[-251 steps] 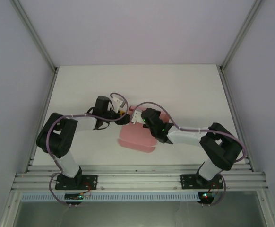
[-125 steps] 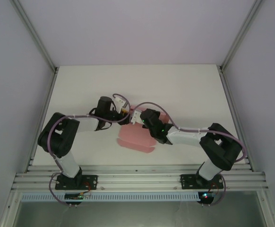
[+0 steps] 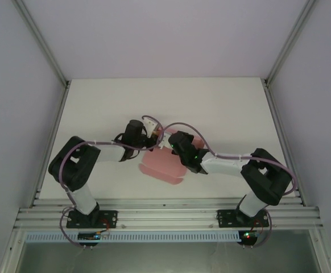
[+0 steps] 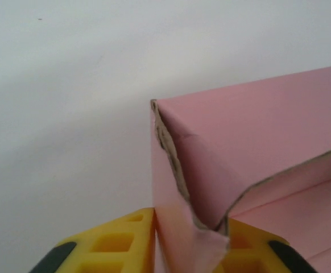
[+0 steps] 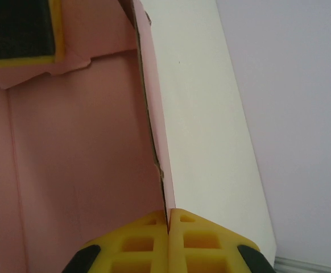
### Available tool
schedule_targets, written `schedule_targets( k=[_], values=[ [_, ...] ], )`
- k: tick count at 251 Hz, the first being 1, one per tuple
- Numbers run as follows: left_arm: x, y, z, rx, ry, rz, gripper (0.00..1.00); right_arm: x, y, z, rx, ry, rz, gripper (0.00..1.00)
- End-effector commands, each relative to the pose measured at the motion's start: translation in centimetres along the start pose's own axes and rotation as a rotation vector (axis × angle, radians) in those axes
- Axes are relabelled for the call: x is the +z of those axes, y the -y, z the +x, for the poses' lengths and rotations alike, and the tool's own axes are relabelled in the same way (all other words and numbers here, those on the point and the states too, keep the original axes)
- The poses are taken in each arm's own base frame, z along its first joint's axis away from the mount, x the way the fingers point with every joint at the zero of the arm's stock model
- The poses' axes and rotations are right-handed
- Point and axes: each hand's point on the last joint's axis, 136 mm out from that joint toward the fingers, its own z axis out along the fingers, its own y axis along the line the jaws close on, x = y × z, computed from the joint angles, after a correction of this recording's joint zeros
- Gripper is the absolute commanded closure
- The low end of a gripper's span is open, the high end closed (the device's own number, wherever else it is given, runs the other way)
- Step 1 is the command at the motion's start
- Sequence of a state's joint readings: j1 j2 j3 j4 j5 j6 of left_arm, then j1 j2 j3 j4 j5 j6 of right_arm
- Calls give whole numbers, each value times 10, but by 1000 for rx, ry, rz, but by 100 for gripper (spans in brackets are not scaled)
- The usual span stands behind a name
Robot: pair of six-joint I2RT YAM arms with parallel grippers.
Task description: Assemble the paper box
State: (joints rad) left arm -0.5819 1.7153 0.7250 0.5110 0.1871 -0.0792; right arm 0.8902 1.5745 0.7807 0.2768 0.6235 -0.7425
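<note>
Grip at right end effector (image 5: 168, 227): yellow fingers pressed nearly together, clamping a thin upright wall of box (image 5: 80, 142) edge-on, at 6 o'clock in the right wrist view. Pink interior to 9 o'clock of that wall, white worktop (image 5: 199, 114) to 3 o'clock. Left end effector (image 4: 185, 242) closed on a ragged-edged box (image 4: 256, 142) corner, one yellow finger either side, folded card filling the gap between. From above, left end effector (image 3: 152, 132) at the 11 o'clock corner of box (image 3: 162, 169), right end effector (image 3: 169, 143) just beside it toward 4 o'clock. Box near the middle of worktop (image 3: 222, 108), between left arm (image 3: 106, 152) reaching in from 8 o'clock and right arm (image 3: 228, 163) from 4 o'clock.
</note>
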Motion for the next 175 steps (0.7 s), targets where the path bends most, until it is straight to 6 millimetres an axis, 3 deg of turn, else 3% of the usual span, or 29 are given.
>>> schedule_targets(
  k=[1,12,58,110,130,175],
  values=[
    [-9,-19,-9,37,73,-114,91,-12,8,-8,111,15,1,95],
    [-10,-19,-9,46,78,-118,100,-16,10,-9,142,23,-6,87],
    [-11,-10,-10,89,125,-76,100,-45,13,-24,354,124,-140,48],
    [-9,2,-12,90,156,-20,100,-81,51,-38,668,310,-258,20],
    [-7,5,-14,99,176,-15,100,-82,67,-35,796,329,-289,10],
    [-3,12,-19,97,229,-1,100,-52,86,-12,1013,180,-355,7]
  ],
)
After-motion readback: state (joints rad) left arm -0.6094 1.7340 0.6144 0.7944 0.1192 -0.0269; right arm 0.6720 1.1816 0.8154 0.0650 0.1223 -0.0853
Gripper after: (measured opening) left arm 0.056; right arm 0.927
